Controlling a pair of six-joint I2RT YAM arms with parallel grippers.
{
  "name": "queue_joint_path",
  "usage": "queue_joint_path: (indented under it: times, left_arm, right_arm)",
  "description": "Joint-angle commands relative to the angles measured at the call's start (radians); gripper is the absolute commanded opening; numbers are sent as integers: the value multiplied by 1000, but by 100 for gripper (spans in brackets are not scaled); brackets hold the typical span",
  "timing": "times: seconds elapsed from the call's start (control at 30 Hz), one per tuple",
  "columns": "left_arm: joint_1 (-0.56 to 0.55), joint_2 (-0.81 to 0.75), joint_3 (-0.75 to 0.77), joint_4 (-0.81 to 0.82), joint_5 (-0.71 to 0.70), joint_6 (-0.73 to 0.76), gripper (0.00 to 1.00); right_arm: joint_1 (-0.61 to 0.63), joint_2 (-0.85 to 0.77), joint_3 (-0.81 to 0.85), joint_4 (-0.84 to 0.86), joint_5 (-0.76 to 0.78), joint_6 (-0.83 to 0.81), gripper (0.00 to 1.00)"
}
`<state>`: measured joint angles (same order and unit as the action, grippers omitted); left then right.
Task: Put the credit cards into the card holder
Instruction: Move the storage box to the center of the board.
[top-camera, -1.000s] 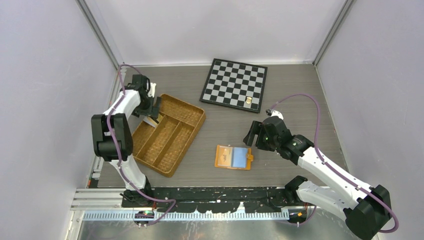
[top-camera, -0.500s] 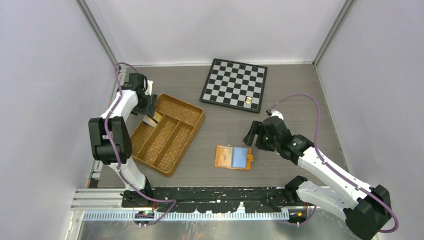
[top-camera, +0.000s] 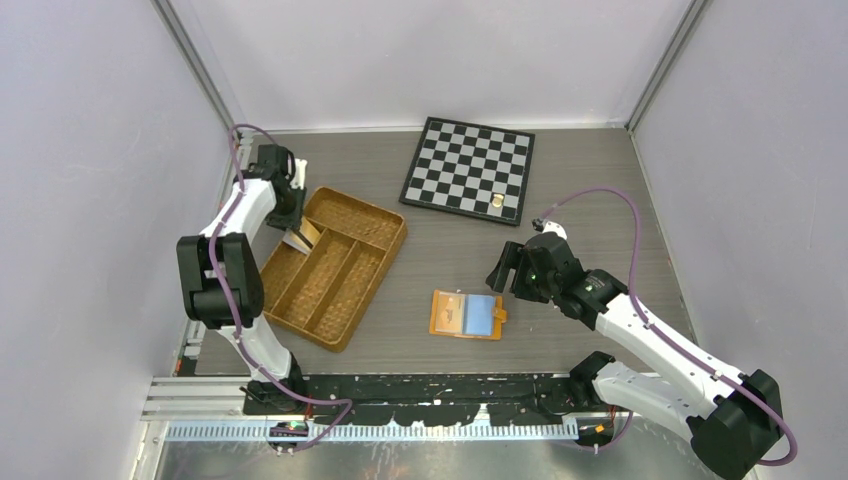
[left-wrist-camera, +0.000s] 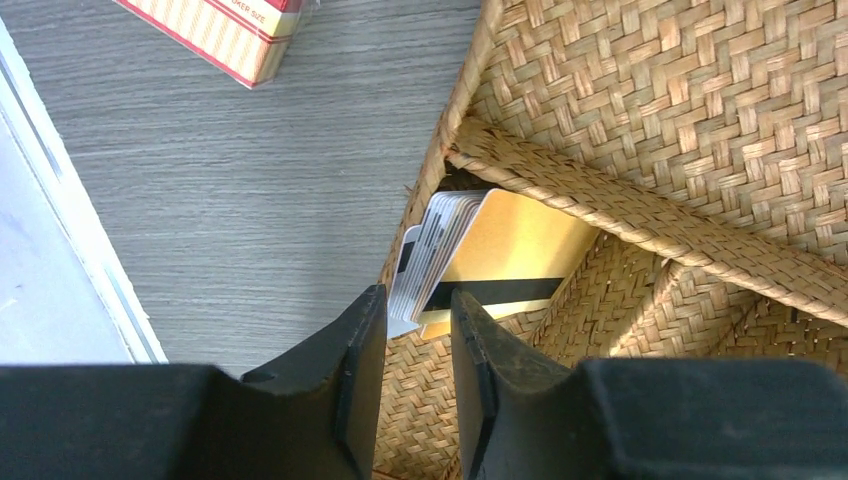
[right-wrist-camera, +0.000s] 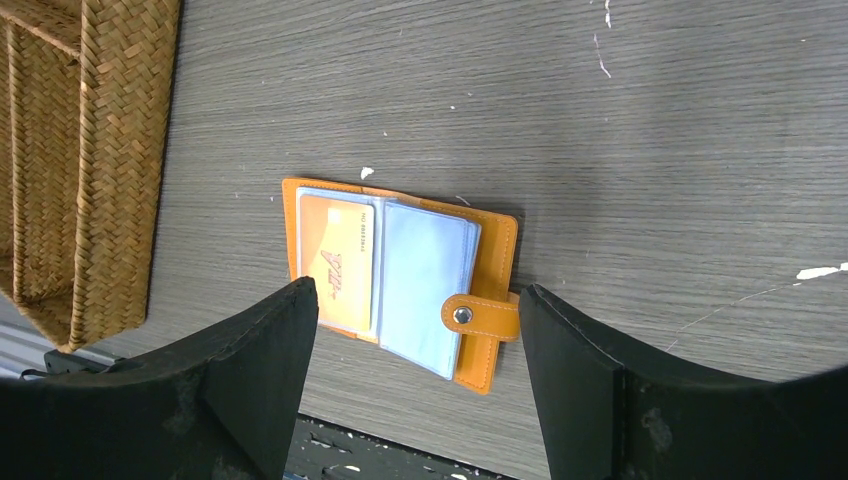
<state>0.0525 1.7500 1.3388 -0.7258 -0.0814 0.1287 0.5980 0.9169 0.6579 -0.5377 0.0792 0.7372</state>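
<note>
Red-striped pkt (left-wrist-camera: 215, 30) half off-frame, top

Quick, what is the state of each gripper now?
Left gripper: nearly closed around the credit cards in the woven tray; a firm grip cannot be told.
Right gripper: open, empty, above the card holder.

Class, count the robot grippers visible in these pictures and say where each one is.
2. The left gripper straddles the credit cards leaning in the woven tray; the right gripper hovers open above the open card holder. None appears hidden.
</note>
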Motion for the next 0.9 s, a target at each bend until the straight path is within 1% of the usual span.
queue_joint_path:
  times: [0.0, 0.3, 0.53, 0.73, 0.87]
  left_arm:
    - [6, -40, 31, 7, -7, -6, 27]
    - [6, -48, 33, 0, 50, -14, 12]
    - [6, -65, 28, -6, 55, -18, 0]
    - [6, -92, 27, -22, 77, -20, 0]
    - [7, -121, 14, -17, 137, -12, 0]
  right_arm:
    - [-3, -6, 0, 34, -2, 11, 78]
    - [-3, -7, -2, 35, 1, 13, 78]
    - [-4, -10, -5, 35, 0, 16, 78]
    - [-4, -15, -3, 34, -1, 16, 78]
    - [-3, -16, -4, 34, 1, 16, 78]
